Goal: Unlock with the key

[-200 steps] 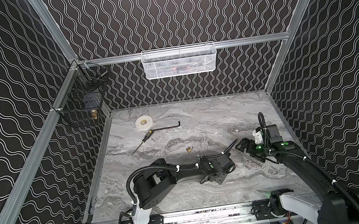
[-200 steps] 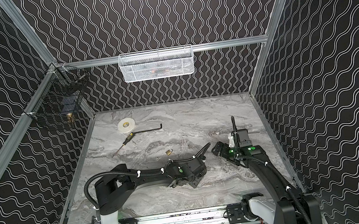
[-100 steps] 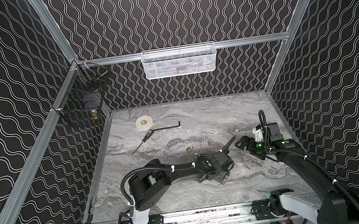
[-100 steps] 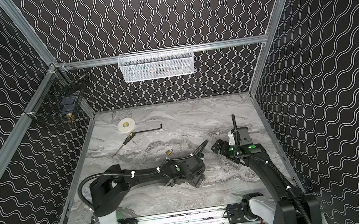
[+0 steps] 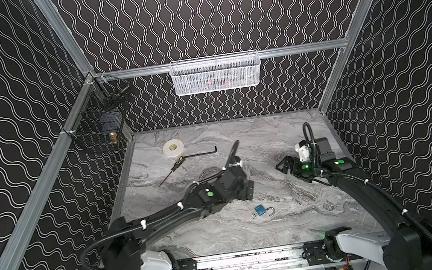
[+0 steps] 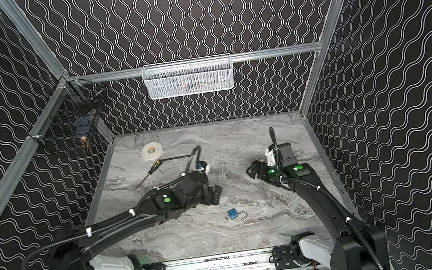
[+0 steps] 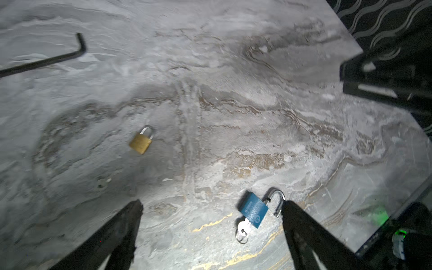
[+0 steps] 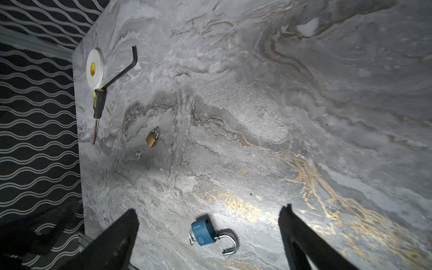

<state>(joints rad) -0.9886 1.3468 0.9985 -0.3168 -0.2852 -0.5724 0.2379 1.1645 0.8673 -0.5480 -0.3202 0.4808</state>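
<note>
A blue padlock (image 5: 261,210) (image 6: 233,214) lies flat on the marble table near the front, its shackle (image 8: 230,243) swung open. The silver key (image 7: 244,228) sits in its keyhole with a ring on it. My left gripper (image 5: 247,190) (image 7: 211,205) hovers just behind and left of the padlock, open, nothing between its fingers. Farther right and back, my right gripper (image 5: 285,164) (image 8: 209,210) is open and empty, facing the blue padlock (image 8: 203,233). A small brass padlock (image 7: 140,142) (image 8: 152,138) lies shut farther back; the left arm hides it in both top views.
At the back left of the table lie a white tape roll (image 5: 173,148), a screwdriver (image 5: 175,167) and a black hex key (image 5: 203,152). A white mesh basket (image 5: 216,74) hangs on the back wall, a black wire basket (image 5: 101,123) on the left wall.
My left gripper has opened wide and drawn back to the left, leaving the blue padlock lying uncovered on the table. The right gripper has barely moved.
</note>
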